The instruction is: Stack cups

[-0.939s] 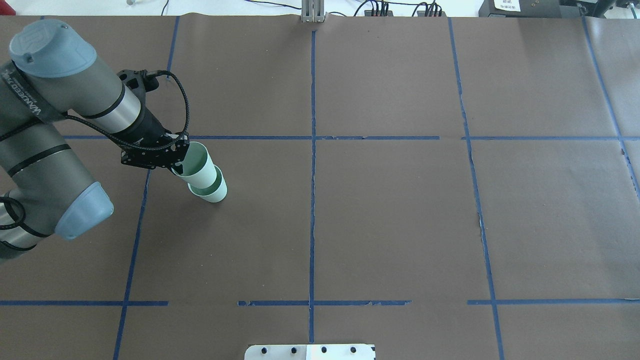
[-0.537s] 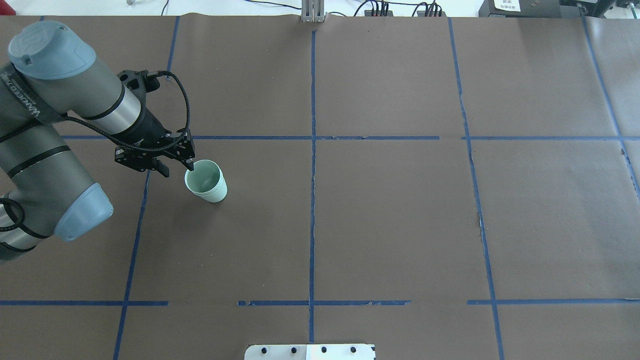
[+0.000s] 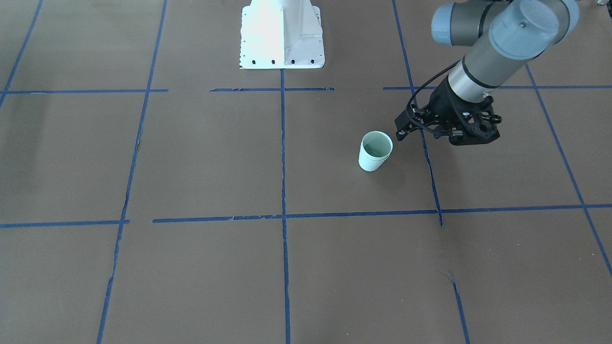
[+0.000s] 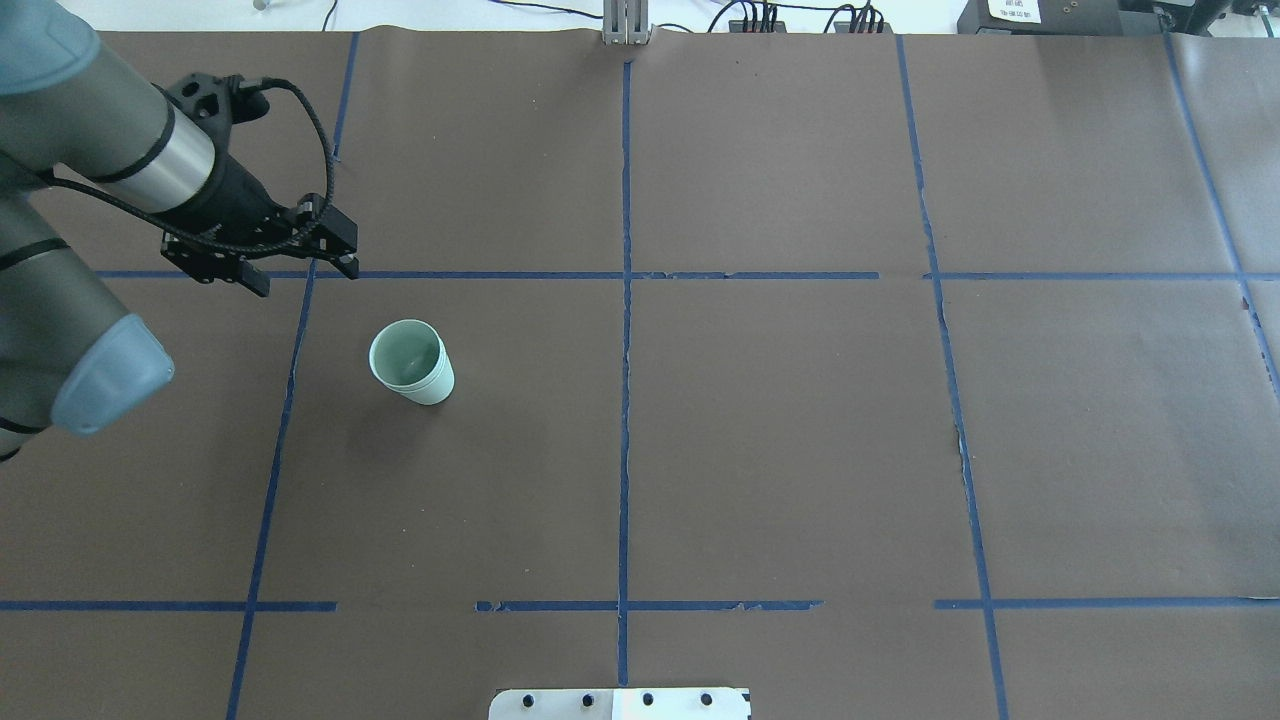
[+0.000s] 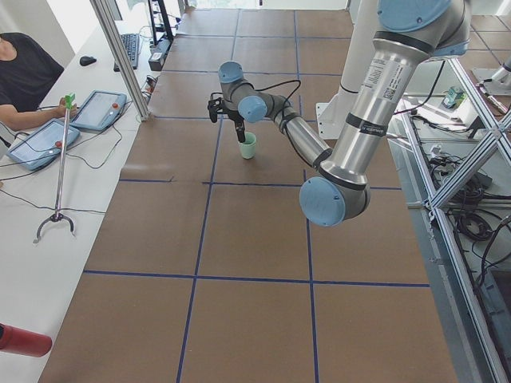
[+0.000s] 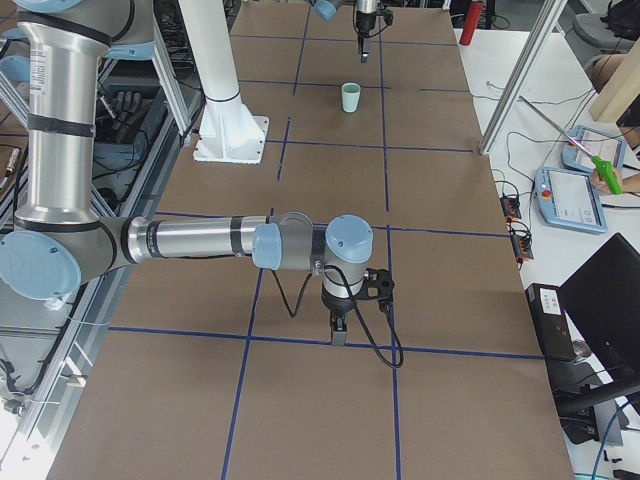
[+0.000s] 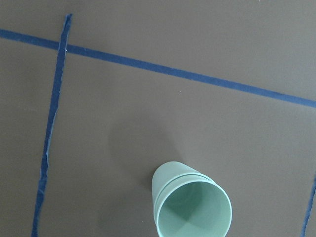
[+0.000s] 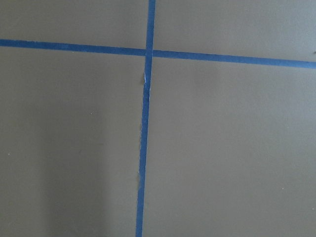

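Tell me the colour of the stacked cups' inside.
Muted green, slightly darker than the pale mint outside of the cups; the left wrist view shows it best.

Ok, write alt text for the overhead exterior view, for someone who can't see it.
Two pale green cups, nested one inside the other, stand upright on a brown table gridded with blue tape. The left tool hangs open and empty, above-left of them in the frame and apart from them.
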Robot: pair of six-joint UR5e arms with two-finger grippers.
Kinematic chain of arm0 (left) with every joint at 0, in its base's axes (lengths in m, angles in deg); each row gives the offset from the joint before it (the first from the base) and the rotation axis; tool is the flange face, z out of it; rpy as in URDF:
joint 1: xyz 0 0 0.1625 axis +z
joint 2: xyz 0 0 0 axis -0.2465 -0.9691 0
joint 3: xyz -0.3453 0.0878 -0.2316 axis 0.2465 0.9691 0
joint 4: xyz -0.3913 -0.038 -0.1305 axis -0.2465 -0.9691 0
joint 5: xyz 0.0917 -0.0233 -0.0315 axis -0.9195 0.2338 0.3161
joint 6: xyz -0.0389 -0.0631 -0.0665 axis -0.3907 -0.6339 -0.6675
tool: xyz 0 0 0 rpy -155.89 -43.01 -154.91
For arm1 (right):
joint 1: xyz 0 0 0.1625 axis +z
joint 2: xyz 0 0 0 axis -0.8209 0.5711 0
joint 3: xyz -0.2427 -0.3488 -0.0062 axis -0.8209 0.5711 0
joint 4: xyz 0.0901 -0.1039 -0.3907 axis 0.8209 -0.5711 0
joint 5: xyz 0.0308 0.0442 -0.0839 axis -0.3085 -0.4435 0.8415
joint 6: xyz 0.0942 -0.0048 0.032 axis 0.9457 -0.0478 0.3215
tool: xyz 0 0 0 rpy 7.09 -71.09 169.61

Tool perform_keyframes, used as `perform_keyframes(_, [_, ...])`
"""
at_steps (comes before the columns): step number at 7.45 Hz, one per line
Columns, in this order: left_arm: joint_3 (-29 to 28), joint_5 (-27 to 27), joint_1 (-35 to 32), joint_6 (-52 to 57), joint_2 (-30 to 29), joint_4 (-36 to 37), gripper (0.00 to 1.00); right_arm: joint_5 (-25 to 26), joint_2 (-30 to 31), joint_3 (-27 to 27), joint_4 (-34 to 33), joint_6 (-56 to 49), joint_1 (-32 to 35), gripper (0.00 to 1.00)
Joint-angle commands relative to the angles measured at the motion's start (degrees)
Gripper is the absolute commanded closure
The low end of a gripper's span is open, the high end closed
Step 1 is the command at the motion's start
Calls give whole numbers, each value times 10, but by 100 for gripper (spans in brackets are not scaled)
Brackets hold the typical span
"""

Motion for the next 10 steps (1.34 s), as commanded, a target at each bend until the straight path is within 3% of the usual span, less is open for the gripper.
perform_keyframes(1, [2,0,-83,166,43,1,0,0,0,0,0,0,0,0])
perform_keyframes(5, [-46,4,-245,511,158,1,0,0,0,0,0,0,0,0])
perform_keyframes(7, [-115,7,-299,540,177,3,0,0,0,-1,0,0,0,0])
perform_keyframes(10, [-139,34,-341,577,228,3,0,0,0,0,0,0,0,0])
